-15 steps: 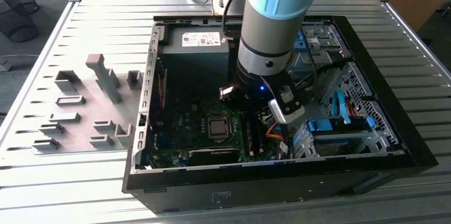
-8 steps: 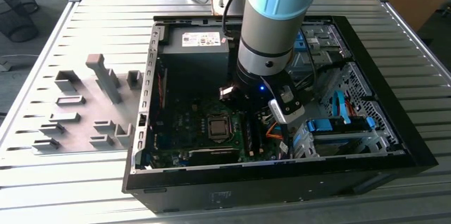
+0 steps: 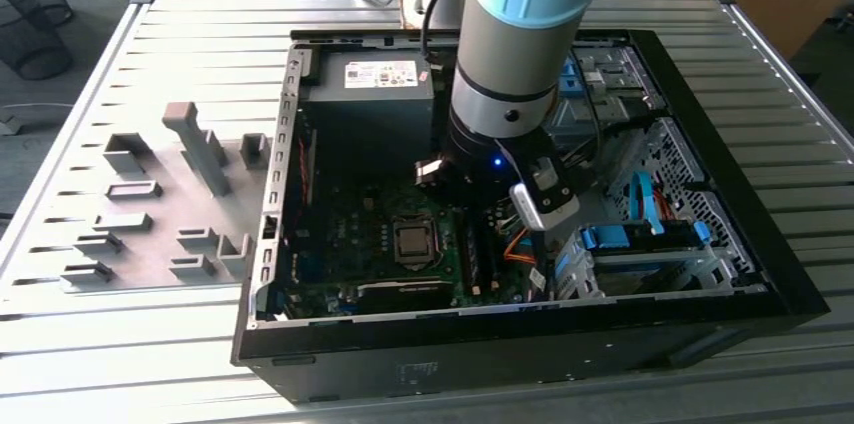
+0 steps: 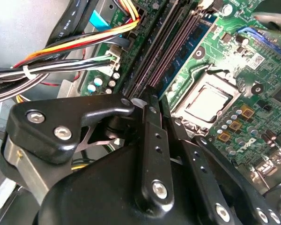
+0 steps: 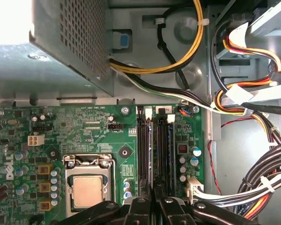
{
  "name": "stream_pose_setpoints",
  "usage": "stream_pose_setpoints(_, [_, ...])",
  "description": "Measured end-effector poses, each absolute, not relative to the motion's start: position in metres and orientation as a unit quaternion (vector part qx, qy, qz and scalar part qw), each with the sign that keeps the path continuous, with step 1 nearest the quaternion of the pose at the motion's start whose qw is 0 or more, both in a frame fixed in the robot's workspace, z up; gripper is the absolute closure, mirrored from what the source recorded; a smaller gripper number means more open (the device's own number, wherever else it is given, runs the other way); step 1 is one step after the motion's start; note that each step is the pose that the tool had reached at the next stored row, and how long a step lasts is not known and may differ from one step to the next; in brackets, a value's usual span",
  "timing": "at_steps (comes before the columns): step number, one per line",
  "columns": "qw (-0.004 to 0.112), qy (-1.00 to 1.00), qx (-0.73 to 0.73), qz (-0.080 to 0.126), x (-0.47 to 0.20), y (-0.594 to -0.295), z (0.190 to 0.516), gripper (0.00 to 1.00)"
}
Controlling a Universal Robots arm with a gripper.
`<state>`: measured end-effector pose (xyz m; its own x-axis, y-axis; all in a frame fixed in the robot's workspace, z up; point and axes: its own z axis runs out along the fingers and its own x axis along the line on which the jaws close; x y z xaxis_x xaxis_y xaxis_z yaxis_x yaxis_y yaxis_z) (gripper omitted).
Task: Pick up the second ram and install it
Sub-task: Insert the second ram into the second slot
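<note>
The second ram point(image 4: 181, 52), a blue-green stick with black chips, stands on edge in the bank of long black memory slots point(image 5: 154, 140); its blue edge also shows in the first wrist view point(image 5: 170, 140). My gripper point(image 4: 152, 105) hangs just above the near end of those slots, its black fingers point(image 4: 152, 140) drawn together with most likely something thin between them. In the first wrist view the gripper point(image 5: 154, 196) is in line with the middle slots. I cannot tell whether the fingertips touch the stick. The arm point(image 3: 514, 94) reaches down into the open computer case point(image 3: 747, 274).
The processor socket point(image 5: 86, 187) lies beside the slots. On the other side runs a thick cable bundle point(image 4: 61, 51). The power supply point(image 3: 371, 79) fills the case's back corner, and blue drive brackets point(image 3: 641, 236) sit at the exterior view's right. Grey holder blocks point(image 3: 174, 194) stand on the table at its left.
</note>
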<state>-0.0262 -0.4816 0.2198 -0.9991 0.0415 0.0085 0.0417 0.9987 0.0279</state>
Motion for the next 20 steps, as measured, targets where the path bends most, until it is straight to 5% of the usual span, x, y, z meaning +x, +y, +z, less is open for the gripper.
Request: stream_pose_setpoints(20, [0.004, -1.000, -0.003, -0.016, -0.0267, -0.4832, 0.2146, 0.86])
